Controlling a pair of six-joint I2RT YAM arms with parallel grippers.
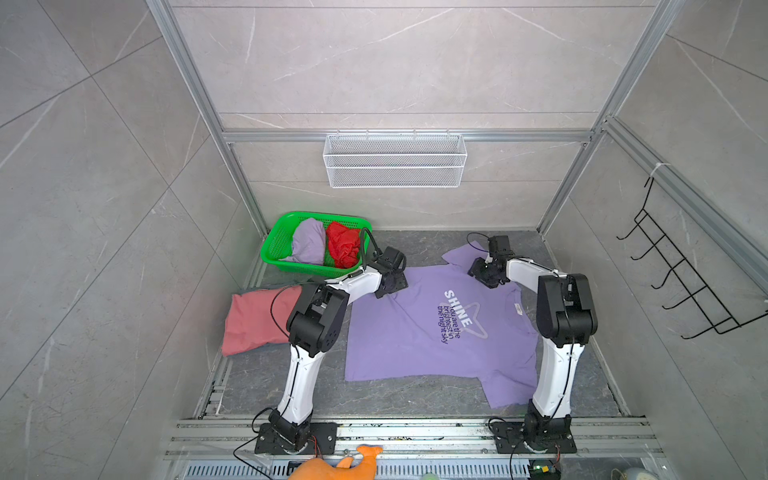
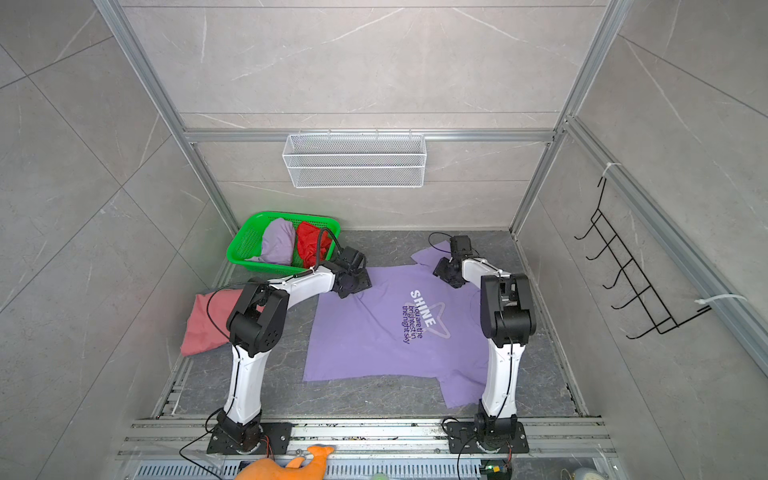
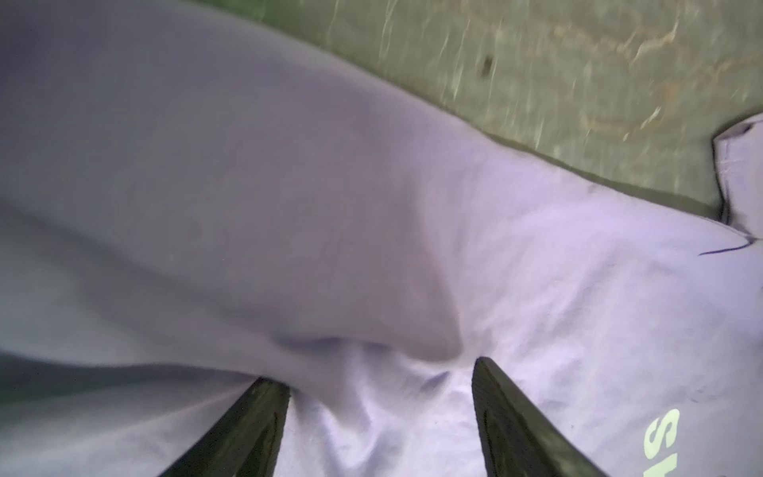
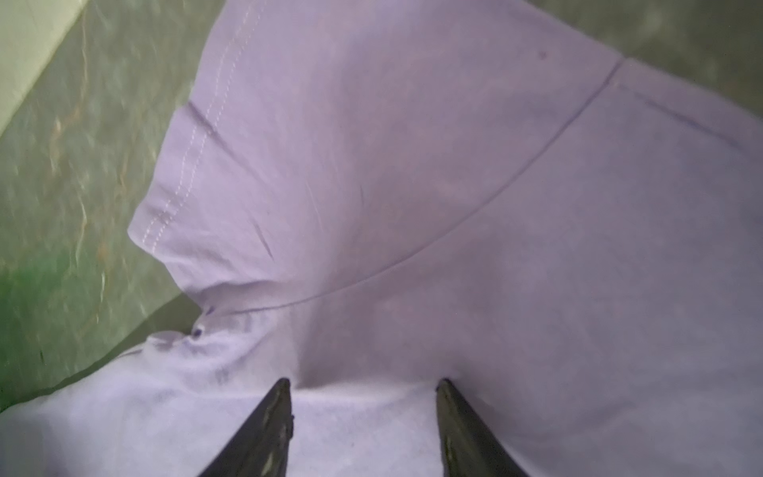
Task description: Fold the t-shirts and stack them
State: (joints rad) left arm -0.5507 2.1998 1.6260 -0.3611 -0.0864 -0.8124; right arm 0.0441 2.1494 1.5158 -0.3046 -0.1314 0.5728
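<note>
The left pincer [image 3: 379, 372] and right pincer [image 4: 363, 382] both stand apart, tips on the lavender SHINE t-shirt [image 1: 415, 332] spread on the counter [image 1: 374, 399], along its far edge

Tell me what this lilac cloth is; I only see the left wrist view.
Observer: A lavender SHINE t-shirt, spread flat on the dark table.
Operator: Any other clothes?
Observer: A pink t-shirt lies left of it.
Operator: Anything more?
Observer: At the far left, a green basket holds a crumpled lavender shirt and a red shirt.
</note>
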